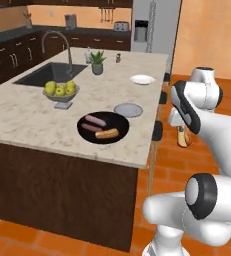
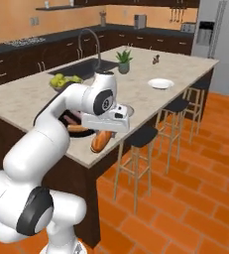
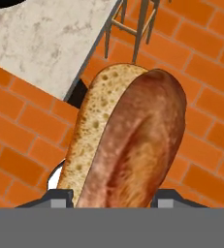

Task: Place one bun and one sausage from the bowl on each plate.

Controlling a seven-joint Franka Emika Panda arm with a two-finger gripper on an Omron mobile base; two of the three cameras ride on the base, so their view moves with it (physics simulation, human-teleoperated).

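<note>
nearest, in the hand view: a bun (image 3: 128, 140) filling the middle of the frame, pinched between the dark finger tips rising at the bottom edge, hanging over orange floor tile with the counter corner (image 3: 45, 43) at upper left. judged a firm grip, not spread fingers.

seen from the right base view: gripper (image 2: 105, 133) at centre, off the near counter edge, same bun (image 2: 100, 141) dangling below it, left of the nearest stool (image 2: 136, 136). from the left base view: bun (image 1: 183, 136) at centre right, beside the white arm, out past the counter's right edge.

next back, on the counter: black bowl (image 1: 87, 131) at centre of the left base view, holding two sausages (image 1: 93, 120) and one more bun (image 1: 107, 133). just beyond it, upper right of the bowl and close beside its rim, the pale grey plate (image 1: 128, 109), bare. further up the frame, well apart, the white plate (image 1: 142, 79), also bare.

behind the bowl to the left: a footed bowl of apples (image 1: 60, 91), then the sink (image 1: 49, 73) and a potted plant (image 1: 97, 62).

judged early in the task: nothing set on either plate yet; first bun lifted and in transit. left to do: this bun down, second bun, both sausages.
</note>
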